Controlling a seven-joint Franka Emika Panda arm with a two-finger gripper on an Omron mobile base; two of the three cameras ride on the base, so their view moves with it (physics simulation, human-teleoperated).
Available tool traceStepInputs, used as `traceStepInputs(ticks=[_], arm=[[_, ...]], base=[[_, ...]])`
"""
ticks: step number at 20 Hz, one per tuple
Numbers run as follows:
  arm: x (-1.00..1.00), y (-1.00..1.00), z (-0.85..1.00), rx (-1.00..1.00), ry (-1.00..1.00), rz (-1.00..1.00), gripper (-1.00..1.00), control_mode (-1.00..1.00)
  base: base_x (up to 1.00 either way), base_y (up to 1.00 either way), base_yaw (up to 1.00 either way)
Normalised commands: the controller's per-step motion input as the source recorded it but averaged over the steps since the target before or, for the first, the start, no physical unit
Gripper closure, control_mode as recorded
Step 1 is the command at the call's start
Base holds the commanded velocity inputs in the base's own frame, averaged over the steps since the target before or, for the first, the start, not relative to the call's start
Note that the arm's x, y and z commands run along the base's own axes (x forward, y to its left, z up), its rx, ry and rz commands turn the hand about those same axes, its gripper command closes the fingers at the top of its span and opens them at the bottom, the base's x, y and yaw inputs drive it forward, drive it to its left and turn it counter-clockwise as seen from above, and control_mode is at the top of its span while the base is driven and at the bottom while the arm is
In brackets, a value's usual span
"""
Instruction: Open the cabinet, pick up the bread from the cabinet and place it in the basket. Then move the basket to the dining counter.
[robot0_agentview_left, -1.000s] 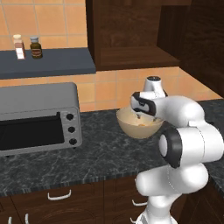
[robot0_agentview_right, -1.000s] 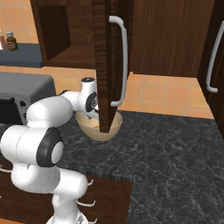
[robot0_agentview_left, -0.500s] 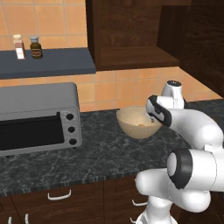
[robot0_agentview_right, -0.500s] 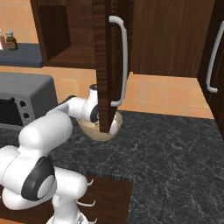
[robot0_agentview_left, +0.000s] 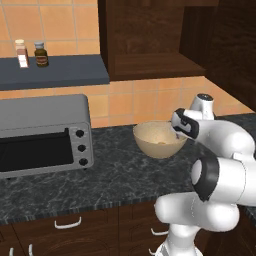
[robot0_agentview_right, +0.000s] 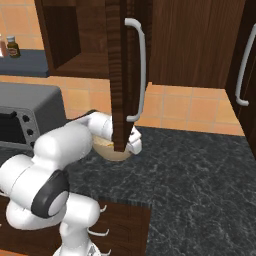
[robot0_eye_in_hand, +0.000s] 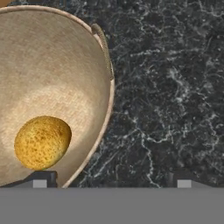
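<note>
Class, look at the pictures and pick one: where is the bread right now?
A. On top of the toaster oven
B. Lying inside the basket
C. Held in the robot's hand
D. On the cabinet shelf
B: the hand view shows the bread lying on the inner wall of the basket, free of any grip.

bread (robot0_eye_in_hand: 42, 142) golden-orange, mottled | basket (robot0_eye_in_hand: 57, 83) tan-beige | worktop (robot0_eye_in_hand: 175, 87) black, speckled
</note>
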Motion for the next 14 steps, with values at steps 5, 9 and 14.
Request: traceStepInputs(ticks=[5,9,14], arm=[[0.31,0.0,-0.08,0.0,0.0,-0.01,-1.0,-1.0],[0.3,0.0,-0.14,0.0,0.0,-0.01,-1.0,-1.0],[0.09,0.0,-0.28,0.0,0.0,-0.01,-1.0,-1.0]], base=[[0.0,0.0,0.0],[0.0,0.0,0.0],[0.0,0.0,0.0]])
